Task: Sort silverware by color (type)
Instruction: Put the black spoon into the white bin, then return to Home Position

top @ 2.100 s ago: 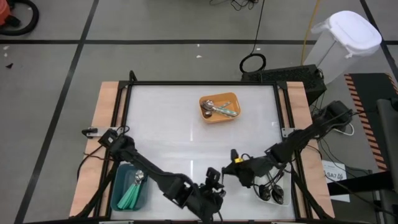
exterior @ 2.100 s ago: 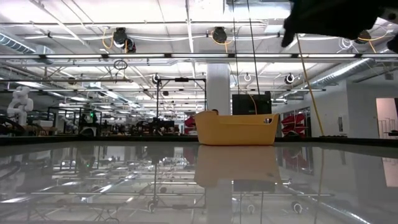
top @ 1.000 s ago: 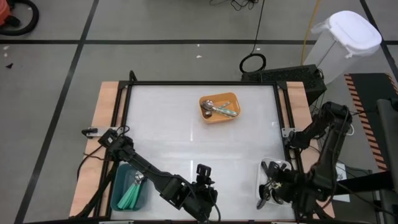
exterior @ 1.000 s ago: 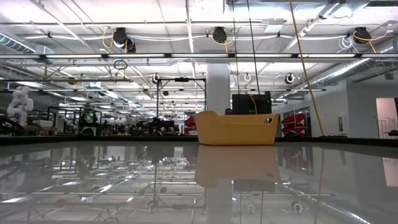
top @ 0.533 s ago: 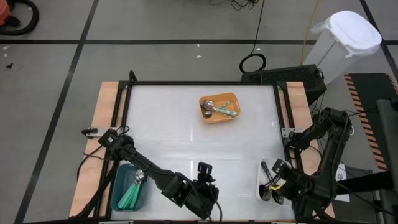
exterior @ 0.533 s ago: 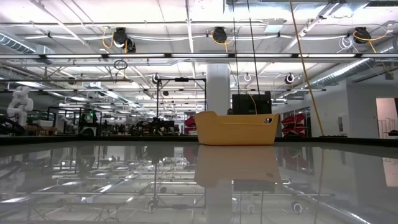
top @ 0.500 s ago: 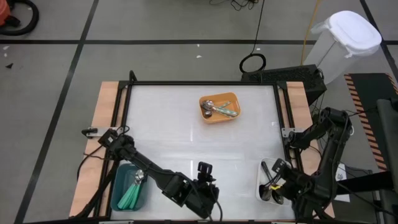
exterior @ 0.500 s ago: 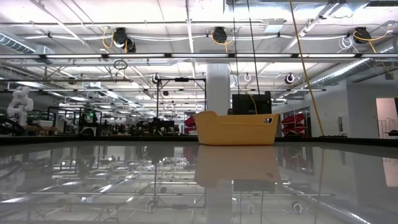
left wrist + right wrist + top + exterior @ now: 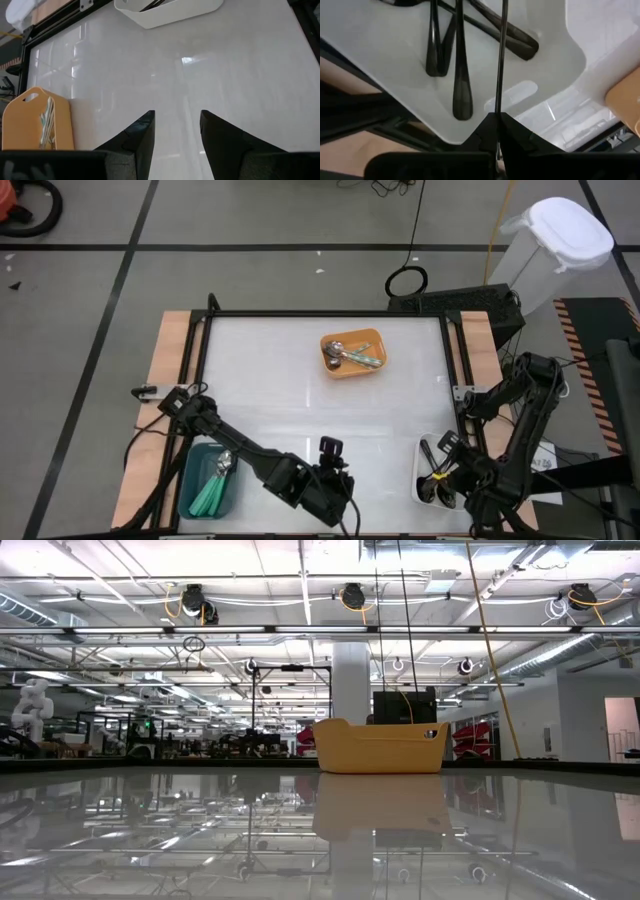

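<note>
Three trays split the spoons by kind. Right gripper [image 9: 496,122] hangs over the white tray [image 9: 555,55], fingers pinched on a black spoon [image 9: 502,55] so it joins the others there. Left gripper [image 9: 176,122] waits mid-table, fingers parted and empty.

You see three trays on the table [image 9: 260,380]. One tray [image 9: 372,340] sits at the far middle with spoons [image 9: 345,357] in it. A second tray [image 9: 190,480] sits at the near left corner, holding spoons [image 9: 212,490]. The third tray [image 9: 421,484] sits at the near right, with more spoons [image 9: 460,60] inside.
</note>
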Robot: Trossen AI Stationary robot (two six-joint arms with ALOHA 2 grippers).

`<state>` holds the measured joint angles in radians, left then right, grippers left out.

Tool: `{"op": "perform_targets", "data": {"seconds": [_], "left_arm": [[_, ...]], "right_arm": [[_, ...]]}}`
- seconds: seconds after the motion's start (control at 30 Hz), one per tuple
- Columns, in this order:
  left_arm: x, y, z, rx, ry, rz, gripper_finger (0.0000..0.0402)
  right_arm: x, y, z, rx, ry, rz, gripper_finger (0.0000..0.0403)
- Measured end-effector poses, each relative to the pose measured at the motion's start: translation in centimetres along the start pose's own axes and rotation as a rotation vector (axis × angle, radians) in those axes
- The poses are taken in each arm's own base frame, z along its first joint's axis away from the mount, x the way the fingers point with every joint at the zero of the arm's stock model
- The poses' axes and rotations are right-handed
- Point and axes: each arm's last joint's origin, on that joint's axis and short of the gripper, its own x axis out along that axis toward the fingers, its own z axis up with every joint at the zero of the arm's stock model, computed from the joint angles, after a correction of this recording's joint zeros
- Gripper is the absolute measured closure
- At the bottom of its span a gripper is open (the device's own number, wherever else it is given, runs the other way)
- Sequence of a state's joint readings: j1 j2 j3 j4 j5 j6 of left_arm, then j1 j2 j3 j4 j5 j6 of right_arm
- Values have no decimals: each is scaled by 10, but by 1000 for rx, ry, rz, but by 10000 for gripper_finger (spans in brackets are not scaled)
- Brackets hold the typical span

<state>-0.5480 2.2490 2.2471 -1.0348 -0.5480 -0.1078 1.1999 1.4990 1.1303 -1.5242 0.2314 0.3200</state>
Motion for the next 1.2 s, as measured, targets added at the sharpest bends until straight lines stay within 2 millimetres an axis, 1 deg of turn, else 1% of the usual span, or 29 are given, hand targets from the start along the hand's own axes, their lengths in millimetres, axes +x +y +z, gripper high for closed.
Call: {"op": "perform_targets", "data": {"seconds": [0.23,0.6,0.73,0.83,0.97,1.07,1.13,1.2], "left_arm": [[0,0,2,-10,-16,-6,245],[0,-1,4,16,-37,-11,245],[0,-1,4,47,-38,-11,245],[0,0,4,80,-37,-8,245],[4,6,3,135,-20,5,245],[9,16,0,174,26,18,245],[15,26,-2,165,59,30,245],[20,37,-6,144,104,43,245]], "right_arm": [[3,2,4,2,-34,8,391],[3,2,5,46,-47,14,356],[-3,1,6,66,-71,10,352],[-12,-4,8,91,-138,-66,357],[-25,-13,5,102,-268,-226,370],[-33,-20,2,110,-383,-323,385],[-37,-25,-2,122,-451,-369,397],[-40,-29,-7,149,-513,-403,400]]}}
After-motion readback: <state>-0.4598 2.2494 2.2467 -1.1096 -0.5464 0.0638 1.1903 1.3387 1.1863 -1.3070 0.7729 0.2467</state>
